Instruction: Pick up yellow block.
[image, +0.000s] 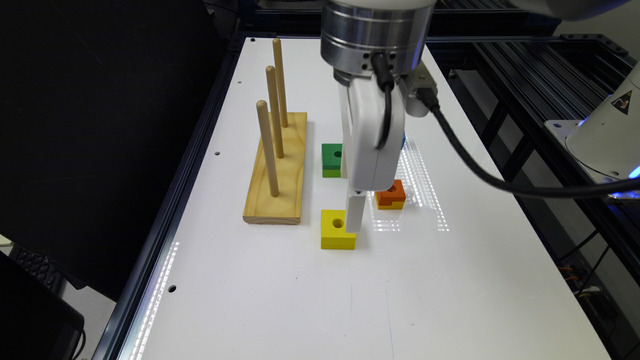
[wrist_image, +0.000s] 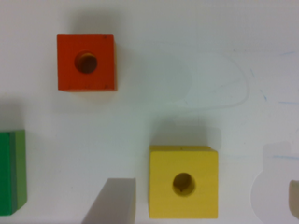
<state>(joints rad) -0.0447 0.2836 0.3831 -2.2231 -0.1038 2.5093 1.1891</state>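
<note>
On the white table, your yellow block sits flat with its round hole facing up, nearer the camera than the other two blocks. The gripper hangs over the table with its white finger coming down just beside the block on the exterior view's right; you cannot tell from that angle whether it touches the block. In the wrist view the yellow block lies between one grey fingertip on one side and a second blurred one at the frame's edge on the other, so the claw is spread wide with the block in the gap. The orange block rests behind the gripper, and the green block lies farther back. The wooden peg stand, with three upright pegs, stands to the exterior view's left of the blocks.
</note>
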